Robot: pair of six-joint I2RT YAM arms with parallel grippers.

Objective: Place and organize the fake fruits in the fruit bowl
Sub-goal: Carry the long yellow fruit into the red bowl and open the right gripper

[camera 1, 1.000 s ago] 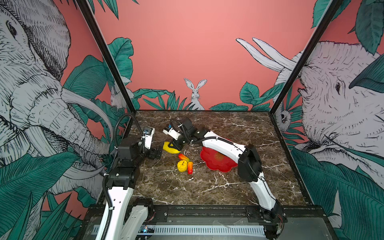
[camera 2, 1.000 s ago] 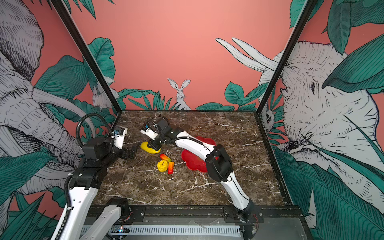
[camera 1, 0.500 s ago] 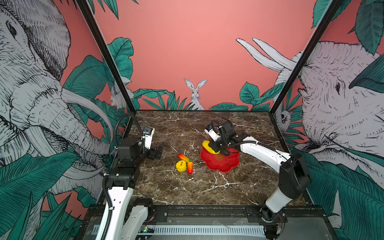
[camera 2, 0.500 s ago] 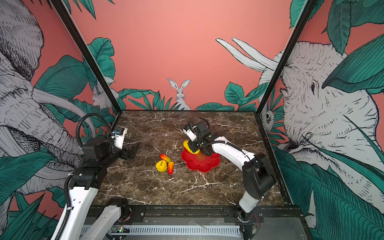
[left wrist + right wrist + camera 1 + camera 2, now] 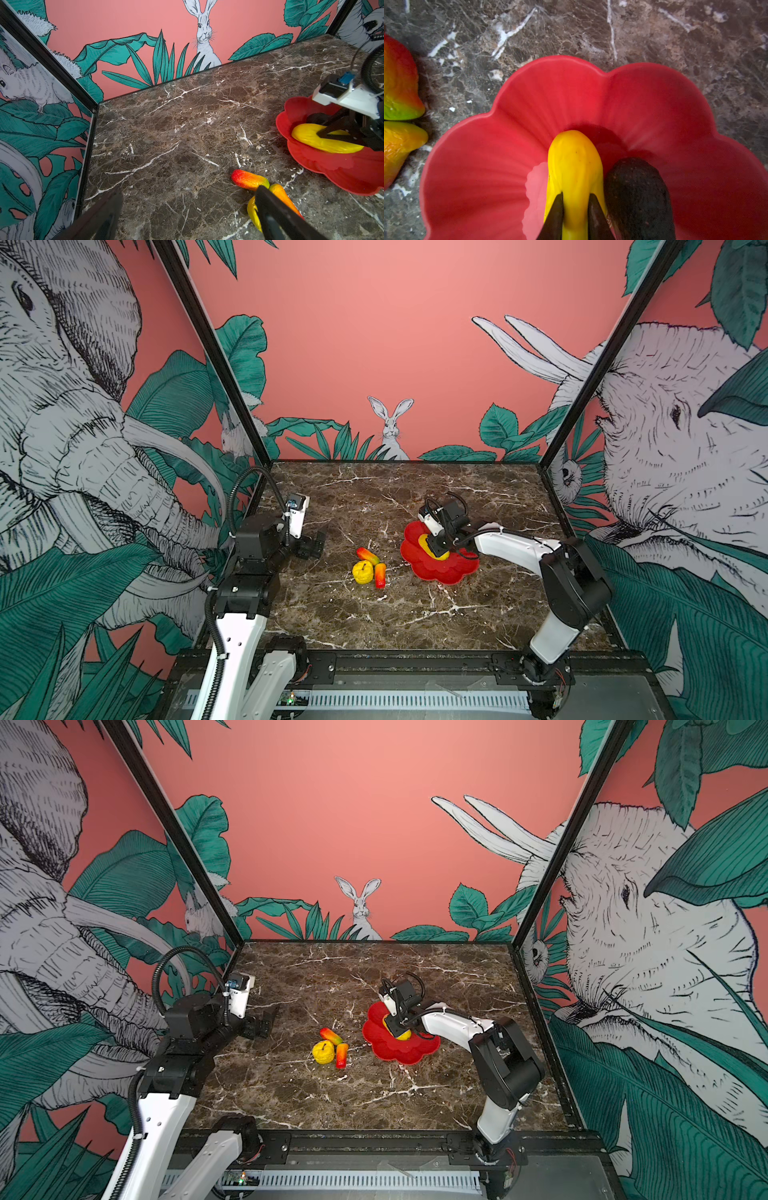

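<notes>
Inside the fruit bowl (image 5: 560, 93), my right claw (image 5: 576, 196) is clamped on the long yellow fruit (image 5: 574, 158) beside the dark fruit (image 5: 635, 191); a hasty release, I judge, could roll either out.

Your fruit bowl (image 5: 571, 93) presents as glossy red plastic, smooth, with faint radial ribbing on the petals. The long yellow fruit (image 5: 574, 162) in it is smooth plastic with a soft sheen. The dark oval fruit (image 5: 637, 193) beside it is matt and pebbled. The two orange-red fruits (image 5: 248, 179) left of the bowl show fine wrinkling under a light gloss. Your table top (image 5: 176, 135) is brown marble-look, veined white, smooth, low sheen. Arm shells (image 5: 511, 547) are glossy white plastic and joint housings (image 5: 575, 593) matt black. Frame posts (image 5: 214, 356) look like matt black metal. Wall panels (image 5: 374, 323) are matt print.
</notes>
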